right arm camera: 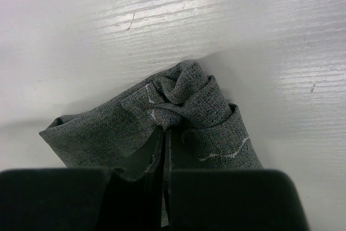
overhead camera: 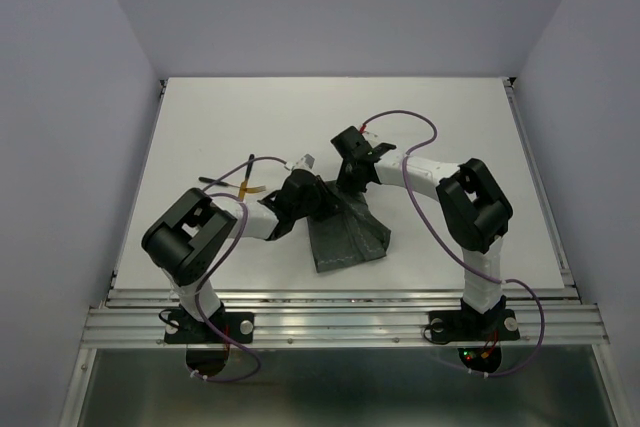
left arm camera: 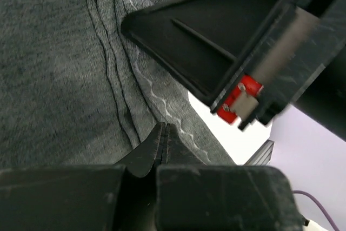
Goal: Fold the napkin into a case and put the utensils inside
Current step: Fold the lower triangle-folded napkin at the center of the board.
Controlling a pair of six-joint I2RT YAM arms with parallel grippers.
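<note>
The dark grey-green napkin [overhead camera: 350, 239] lies partly folded at the middle of the table, its far end lifted and bunched between both arms. My left gripper [overhead camera: 318, 195] is shut on a crease of the napkin [left arm camera: 54, 68], its fingertips [left arm camera: 160, 133] pressed together. My right gripper [overhead camera: 345, 185] is shut on a twisted corner of the napkin [right arm camera: 184, 106], right beside the left one. The right gripper's black body [left arm camera: 216, 41] fills the upper right of the left wrist view. The gold utensils [overhead camera: 247, 188] lie on the table to the left of the cloth.
The white table [overhead camera: 450, 117] is walled by pale panels at the back and both sides. A metal rail [overhead camera: 340, 322] runs along the near edge. Purple cables [overhead camera: 420, 127] loop from both arms above the surface.
</note>
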